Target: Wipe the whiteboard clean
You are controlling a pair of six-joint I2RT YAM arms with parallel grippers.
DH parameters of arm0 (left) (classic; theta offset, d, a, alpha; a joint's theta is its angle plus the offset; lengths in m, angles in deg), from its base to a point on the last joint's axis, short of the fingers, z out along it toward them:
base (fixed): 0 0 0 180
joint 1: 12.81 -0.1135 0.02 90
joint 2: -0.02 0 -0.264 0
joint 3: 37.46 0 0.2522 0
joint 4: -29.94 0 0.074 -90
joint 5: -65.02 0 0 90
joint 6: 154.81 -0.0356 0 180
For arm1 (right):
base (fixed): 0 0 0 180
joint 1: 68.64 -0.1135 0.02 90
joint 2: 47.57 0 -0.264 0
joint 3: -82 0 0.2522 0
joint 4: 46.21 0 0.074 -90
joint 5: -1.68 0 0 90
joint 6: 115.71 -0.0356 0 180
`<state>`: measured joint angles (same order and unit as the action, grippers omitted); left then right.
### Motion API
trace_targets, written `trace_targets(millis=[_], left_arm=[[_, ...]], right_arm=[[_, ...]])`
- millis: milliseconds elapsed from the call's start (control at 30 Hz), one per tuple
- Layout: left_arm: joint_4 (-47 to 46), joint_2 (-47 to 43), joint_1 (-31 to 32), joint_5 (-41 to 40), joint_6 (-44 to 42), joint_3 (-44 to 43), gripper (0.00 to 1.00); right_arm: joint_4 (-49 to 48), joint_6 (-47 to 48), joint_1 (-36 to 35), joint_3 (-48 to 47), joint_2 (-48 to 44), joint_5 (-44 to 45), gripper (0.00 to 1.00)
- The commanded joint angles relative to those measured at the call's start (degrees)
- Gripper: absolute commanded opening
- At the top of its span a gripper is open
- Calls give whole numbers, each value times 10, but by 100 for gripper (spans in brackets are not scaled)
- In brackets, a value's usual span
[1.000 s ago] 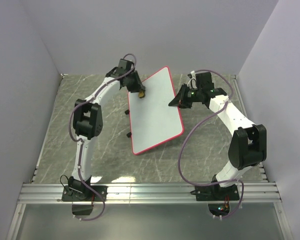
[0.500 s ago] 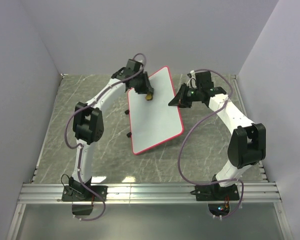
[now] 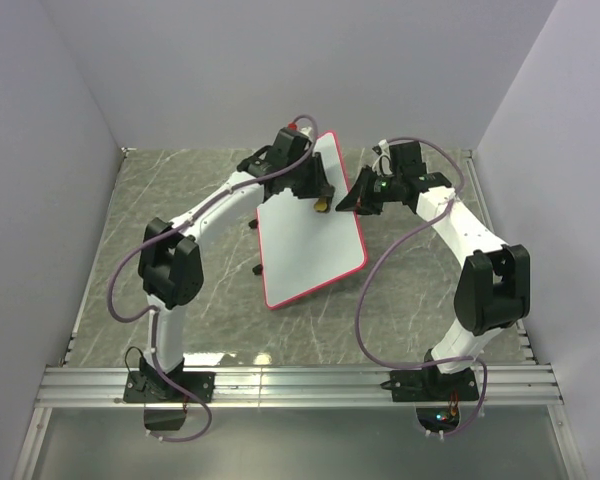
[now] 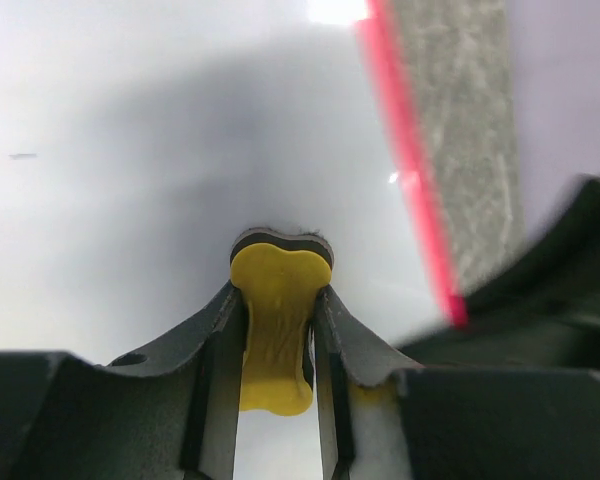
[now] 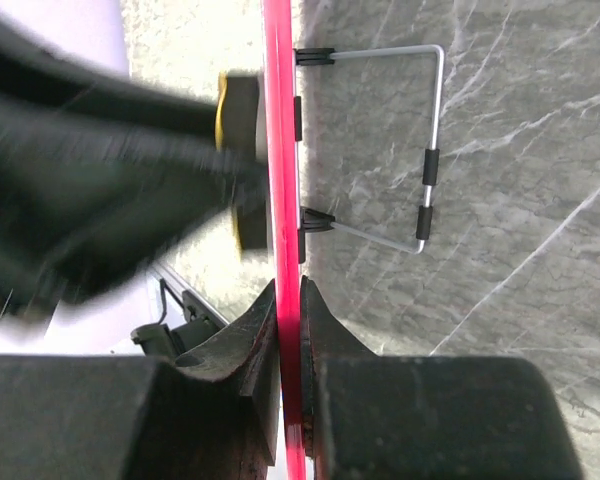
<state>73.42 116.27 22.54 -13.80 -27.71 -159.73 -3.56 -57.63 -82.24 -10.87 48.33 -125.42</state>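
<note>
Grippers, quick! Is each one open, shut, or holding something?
Left gripper: shut on the yellow eraser.
Right gripper: shut on the whiteboard by its edge.

The top camera looks down from high behind the near edge of the table [image 3: 110, 250], wide enough to hold the whole board [image 3: 315, 240]. The left wrist camera peers past the left gripper [image 4: 278, 300], very close to the board's white face. The right wrist camera sights along the board's red rim, close in. All three views share the board and the eraser [image 4: 273, 340].
</note>
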Motion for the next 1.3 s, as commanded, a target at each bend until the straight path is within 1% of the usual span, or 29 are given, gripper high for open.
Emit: trace_targets(millis=[0, 100, 167, 267, 467, 533, 633, 667, 733, 767, 800, 833, 900, 933, 1000, 1100, 1133, 1200, 1233, 1267], left_arm=[[-6, -13, -58, -4, 19, 58, 0], [-18, -15, -105, -4, 11, 111, 0], [-13, -14, -120, -12, -4, 128, 0], [9, -22, -137, -39, -21, 126, 0], [15, -98, -173, -72, -23, 151, 0], [30, -119, -195, -81, -25, 154, 0], [39, -152, -229, -89, -28, 179, 0], [43, -159, -237, -103, -29, 195, 0], [64, -173, -259, -110, -28, 213, 0], [68, -177, -266, -140, -30, 234, 0], [71, -180, -278, -145, -31, 247, 0], [76, -181, -281, -156, -28, 260, 0], [86, -182, -286, -177, -28, 297, 0], [88, -182, -286, -182, -21, 310, 0], [76, -186, -286, -180, -19, 353, 0], [55, -189, -286, -178, -10, 403, 0], [49, -190, -286, -172, -9, 413, 0], [33, -192, -286, -166, -10, 439, 1], [28, -195, -285, -159, -12, 446, 2], [25, -197, -285, -159, -12, 458, 8]], right_arm=[[8, 18, -34, 26, 8, 15, 0], [1, 15, -34, 43, -1, 16, 0], [-3, 12, -34, 53, -4, 15, 0], [-5, 10, -34, 55, -5, 15, 0], [4, 12, -34, 39, -2, 18, 0], [6, 12, -34, 36, -3, 19, 0], [11, 11, -35, 36, -7, 21, 0], [16, 11, -35, 36, -7, 23, 0], [20, 16, -35, 36, -5, 25, 0], [21, 16, -36, 36, -4, 26, 3], [21, 17, -36, 37, -4, 29, 6], [21, 17, -35, 37, -4, 28, 11], [16, 13, -36, 36, -3, 25, 16], [15, 10, -35, 35, -3, 23, 26], [14, 7, -39, 32, -4, 25, 36], [20, 12, -41, 26, -7, 28, 46], [22, 14, -41, 24, -9, 33, 61], [35, 26, -41, 15, -10, 42, 74], [41, 29, -40, 12, -10, 47, 76], [50, 34, -40, 8, -11, 55, 77]])
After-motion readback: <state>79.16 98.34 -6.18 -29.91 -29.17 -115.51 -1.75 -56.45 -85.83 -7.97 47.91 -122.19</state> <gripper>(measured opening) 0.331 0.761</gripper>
